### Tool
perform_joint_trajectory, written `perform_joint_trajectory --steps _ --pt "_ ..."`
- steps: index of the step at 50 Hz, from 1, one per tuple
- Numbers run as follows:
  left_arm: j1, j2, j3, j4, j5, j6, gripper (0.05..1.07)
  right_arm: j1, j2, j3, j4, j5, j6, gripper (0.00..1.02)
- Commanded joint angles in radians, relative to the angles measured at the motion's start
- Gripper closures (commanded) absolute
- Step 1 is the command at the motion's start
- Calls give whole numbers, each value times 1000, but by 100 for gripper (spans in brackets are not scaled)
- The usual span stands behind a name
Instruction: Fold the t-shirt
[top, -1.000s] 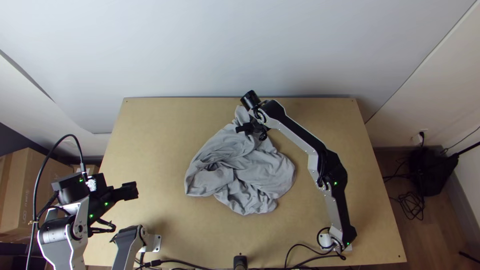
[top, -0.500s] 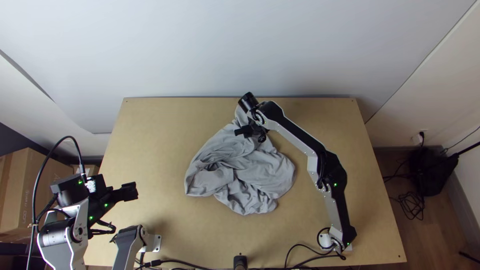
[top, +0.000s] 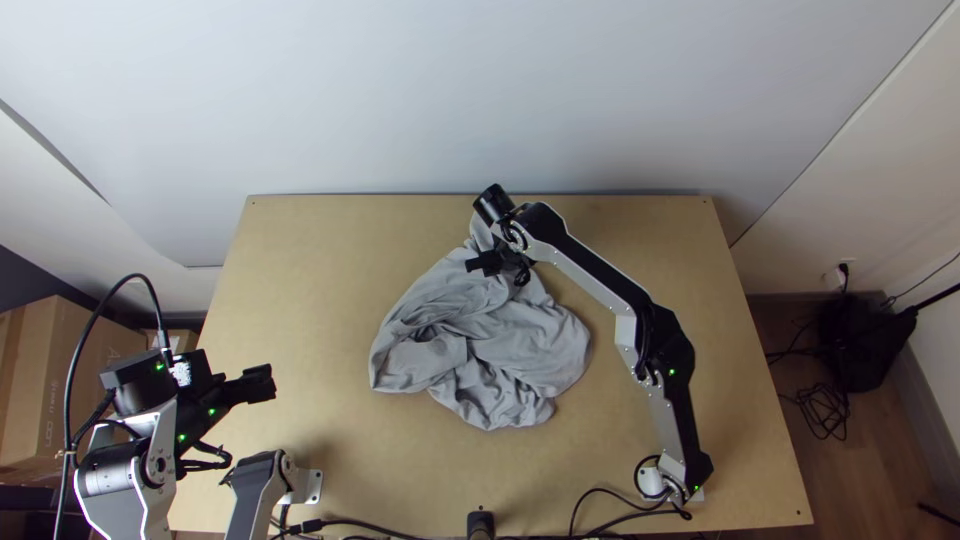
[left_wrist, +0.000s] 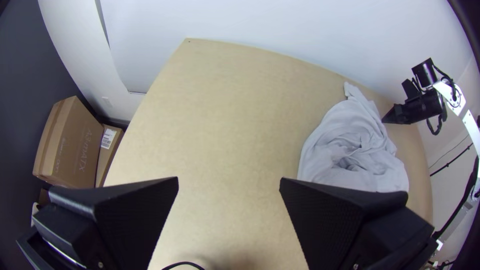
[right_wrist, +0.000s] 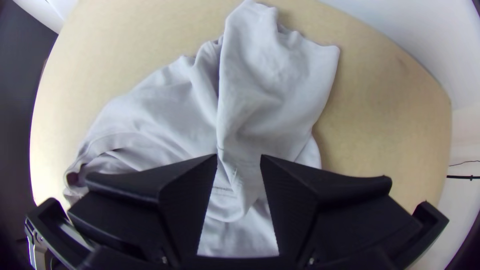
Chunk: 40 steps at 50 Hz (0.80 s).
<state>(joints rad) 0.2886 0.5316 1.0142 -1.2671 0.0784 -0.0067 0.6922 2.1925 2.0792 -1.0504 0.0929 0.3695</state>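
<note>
White wall (top: 480, 100) behind light wooden table (top: 310, 270); cardboard boxes (left_wrist: 70, 145) at left, brown floor (top: 875, 460) at right.

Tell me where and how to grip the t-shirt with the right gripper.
I'd pinch the narrow fold in the t-shirt, coming down from above: it overlaps another layer and runs between the open fingers of the right gripper, so they should close on it from either side without turning.

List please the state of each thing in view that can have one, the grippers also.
Grey T-shirt: bunched and wrinkled, not folded
Left gripper: open, away from the T-shirt
Right gripper: open, over the T-shirt
Green light on right arm's elbow: lit
Black cable on floor: tangled
</note>
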Motion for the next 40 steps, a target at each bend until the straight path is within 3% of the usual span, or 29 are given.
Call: perform_joint_trajectory --steps 1,5,13,17,20,40 --pt "7 -7 6 -8 3 -1 10 -11 62 33 -3 -1 19 60" --pt "11 -4 4 -3 3 -1 10 -22 82 50 0 -1 19 76" --pt "9 7 3 0 6 -1 10 -39 104 55 -13 -36 16 79" --pt "9 13 6 3 6 -1 10 -49 104 56 -17 -51 11 100" --pt "9 16 7 3 8 -1 10 -59 95 56 -36 -90 9 100" --pt "-6 88 43 49 32 -16 10 -68 -129 68 -56 -97 9 100"
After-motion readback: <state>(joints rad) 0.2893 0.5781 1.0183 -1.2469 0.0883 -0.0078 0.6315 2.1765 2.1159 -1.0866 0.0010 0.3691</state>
